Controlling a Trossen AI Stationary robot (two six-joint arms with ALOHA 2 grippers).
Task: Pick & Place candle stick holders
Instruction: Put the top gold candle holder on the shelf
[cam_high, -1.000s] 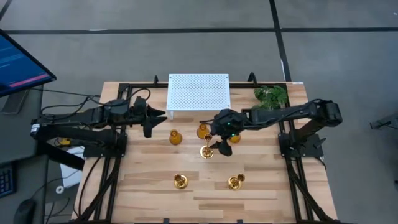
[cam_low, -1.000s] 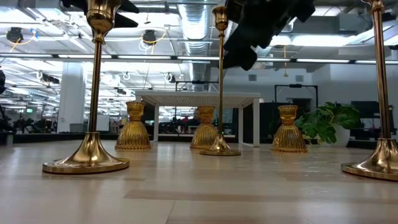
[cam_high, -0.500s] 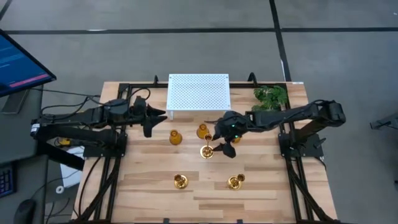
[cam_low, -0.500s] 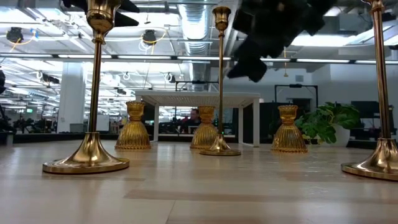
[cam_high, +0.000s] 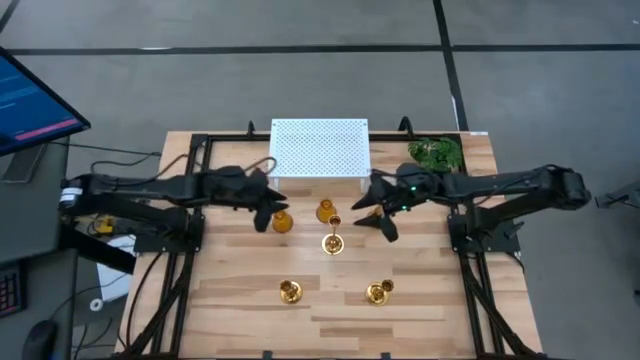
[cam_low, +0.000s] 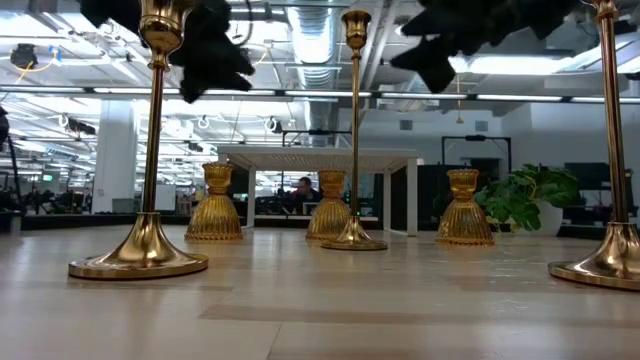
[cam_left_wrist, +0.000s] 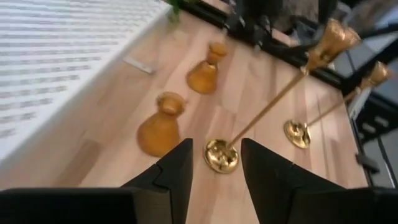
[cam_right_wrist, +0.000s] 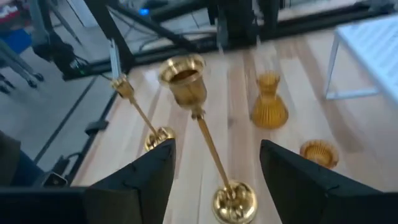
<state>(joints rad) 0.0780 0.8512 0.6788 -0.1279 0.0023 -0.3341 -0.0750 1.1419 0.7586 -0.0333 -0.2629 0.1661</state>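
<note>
Three brass candlesticks stand upright on their round bases: the middle one (cam_high: 331, 243) and two near the front (cam_high: 290, 291) (cam_high: 378, 292). Two amber bulb-shaped holders (cam_high: 282, 221) (cam_high: 325, 211) stand on the wood in front of the white shelf. The third amber holder (cam_low: 463, 208) shows in the low view and my left wrist view; my right arm hides it from above. My left gripper (cam_high: 268, 203) is open above the table, just left of the left amber holder (cam_left_wrist: 160, 127). My right gripper (cam_high: 372, 215) is open to the right of the middle candlestick (cam_right_wrist: 186, 78), clear of it.
A white perforated shelf (cam_high: 318, 150) stands at the far middle of the table. A green leafy plant (cam_high: 435, 153) sits at the far right corner. Black frame rails run along the left and right sides. Bare wood lies between the front candlesticks and the near edge.
My left gripper has reached toward the table's right, up to the left amber holder. My right gripper has drawn back from the top of the middle candlestick toward the table's right edge. The candlestick stands where it was.
</note>
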